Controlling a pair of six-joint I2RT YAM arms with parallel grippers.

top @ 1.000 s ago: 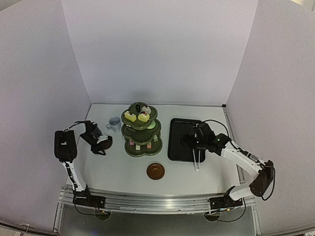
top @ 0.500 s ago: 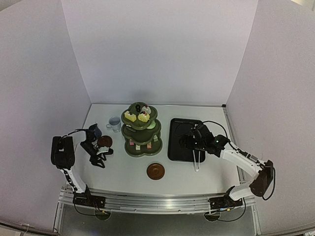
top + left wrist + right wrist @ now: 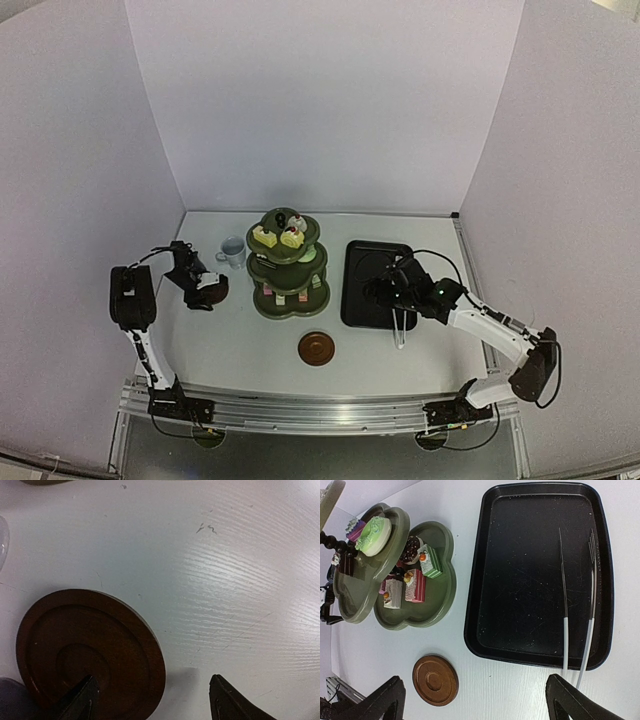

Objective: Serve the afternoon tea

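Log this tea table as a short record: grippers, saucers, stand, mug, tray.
left gripper: open, over the rim of one saucer lying flat
right gripper: open, empty, above the tray
second saucer: bare, near side of stand
stand: three tiers, cakes on them
pale mug: left of stand
tray: holds only a fork and a knife, handle ends past the rim

Legible text, labels, brands, numbers, signs: none found in any view. Only item noted is faint scratch marks on the table, ahead of the left gripper; they form no readable characters.
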